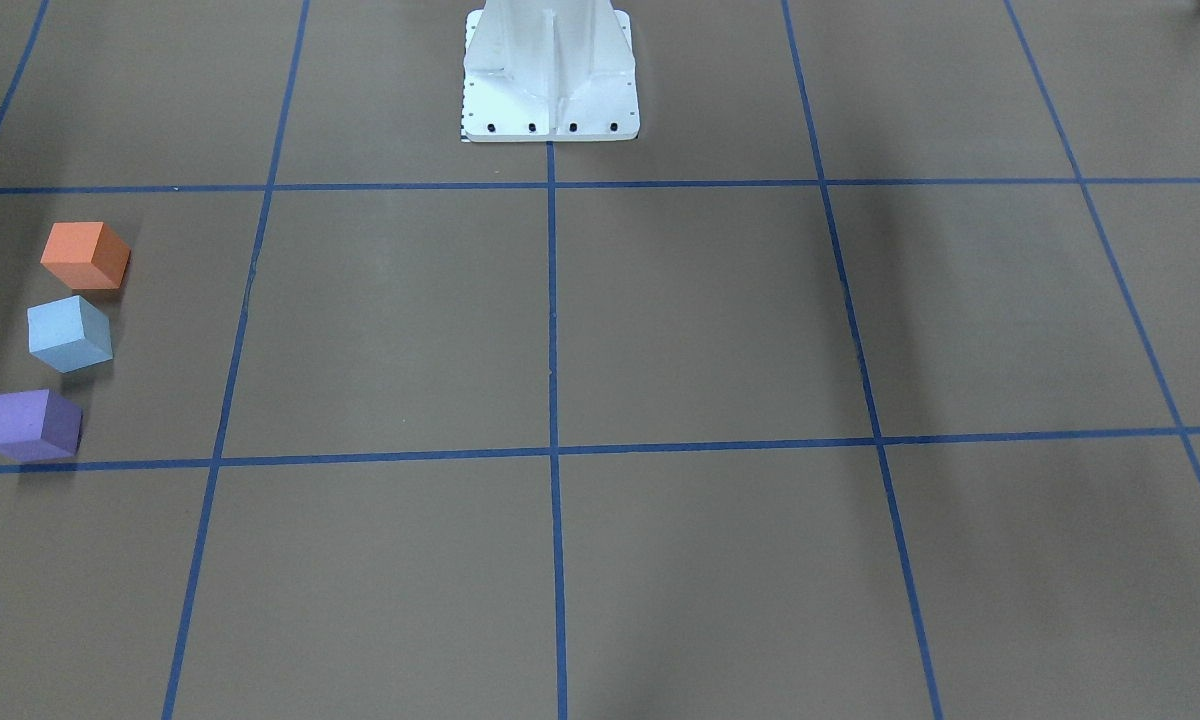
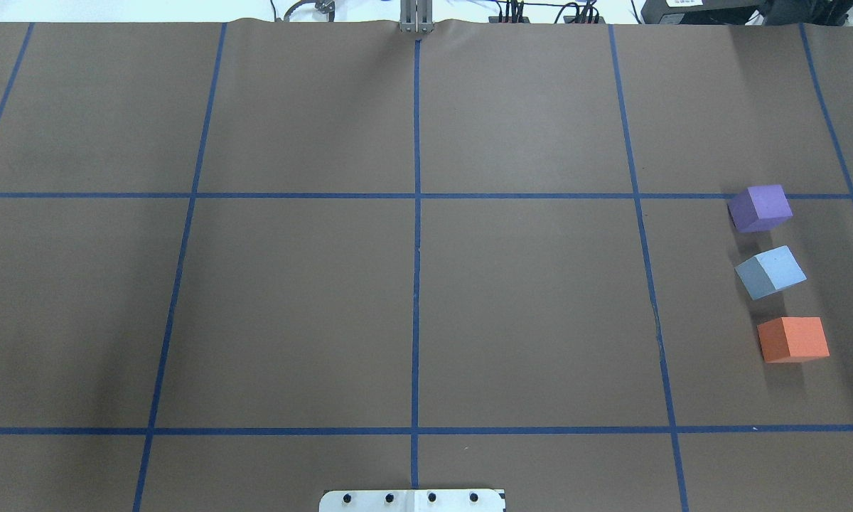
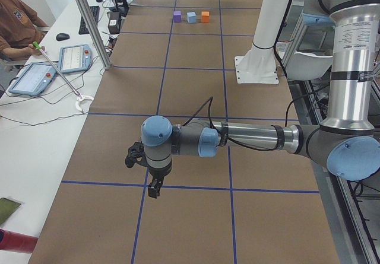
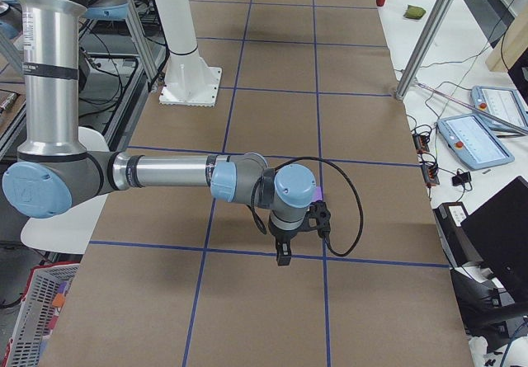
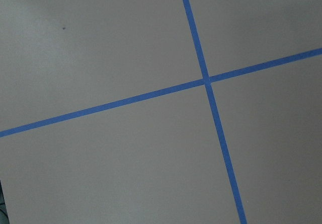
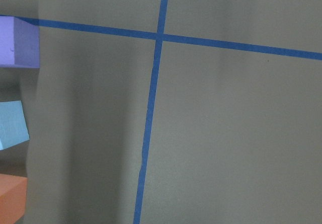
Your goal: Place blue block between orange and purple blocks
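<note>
Lying skewed, pale blue block (image 2: 770,272) is sitting apart from purple block (image 2: 760,208) at twelve o'clock and orange block (image 2: 793,339) at six; left gripper (image 3: 154,191) is wide open; how open right gripper (image 4: 283,258) is, I cannot tell.

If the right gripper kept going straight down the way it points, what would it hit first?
Most likely the bare brown table paper, beside a blue tape line. The purple block, blue block and orange block lie off to one side of its wrist view.

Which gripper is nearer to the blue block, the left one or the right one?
Right. The right gripper hangs near the blue block, just beside the row of blocks; the left gripper hangs far off, on the robot's other side.
</note>
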`<state>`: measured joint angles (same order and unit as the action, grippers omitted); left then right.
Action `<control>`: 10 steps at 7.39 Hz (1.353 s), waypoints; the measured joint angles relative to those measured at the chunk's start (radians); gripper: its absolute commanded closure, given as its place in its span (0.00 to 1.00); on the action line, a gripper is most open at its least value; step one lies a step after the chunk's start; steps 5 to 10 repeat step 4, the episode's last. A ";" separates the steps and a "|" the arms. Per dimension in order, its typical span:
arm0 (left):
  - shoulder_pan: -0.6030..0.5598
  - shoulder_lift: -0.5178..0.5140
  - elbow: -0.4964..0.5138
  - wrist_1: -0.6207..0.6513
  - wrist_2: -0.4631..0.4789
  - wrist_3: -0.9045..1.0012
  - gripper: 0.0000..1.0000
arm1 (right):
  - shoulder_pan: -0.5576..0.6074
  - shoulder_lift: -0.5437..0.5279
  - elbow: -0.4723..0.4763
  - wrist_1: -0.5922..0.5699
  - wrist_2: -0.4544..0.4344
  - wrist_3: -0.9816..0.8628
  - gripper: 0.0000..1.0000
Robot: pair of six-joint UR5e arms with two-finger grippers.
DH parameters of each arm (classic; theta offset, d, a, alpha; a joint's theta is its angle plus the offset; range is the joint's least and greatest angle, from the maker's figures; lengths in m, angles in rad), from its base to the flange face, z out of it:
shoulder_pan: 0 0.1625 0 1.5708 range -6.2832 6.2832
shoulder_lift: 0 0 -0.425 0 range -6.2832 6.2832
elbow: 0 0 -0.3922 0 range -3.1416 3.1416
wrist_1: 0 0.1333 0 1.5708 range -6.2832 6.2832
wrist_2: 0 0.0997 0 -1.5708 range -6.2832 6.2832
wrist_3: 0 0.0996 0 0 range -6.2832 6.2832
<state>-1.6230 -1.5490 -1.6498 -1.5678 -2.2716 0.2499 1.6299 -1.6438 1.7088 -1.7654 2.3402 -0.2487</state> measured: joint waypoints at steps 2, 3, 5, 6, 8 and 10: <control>0.000 0.000 0.001 0.000 0.000 -0.001 0.00 | -0.001 0.003 0.000 0.000 0.001 0.000 0.00; 0.000 0.000 0.002 0.000 0.000 -0.001 0.00 | -0.001 0.005 0.000 0.001 0.000 0.000 0.00; 0.000 0.000 0.002 0.000 0.000 -0.001 0.00 | -0.001 0.006 0.000 0.001 0.000 0.000 0.00; 0.000 0.000 0.002 0.000 0.000 -0.001 0.00 | -0.001 0.006 0.000 0.001 0.000 0.000 0.00; 0.000 0.000 0.002 0.000 0.000 -0.001 0.00 | -0.001 0.006 0.000 0.001 0.000 0.000 0.00; 0.000 0.000 0.002 0.000 0.000 -0.001 0.00 | -0.001 0.006 0.000 0.001 0.000 0.000 0.00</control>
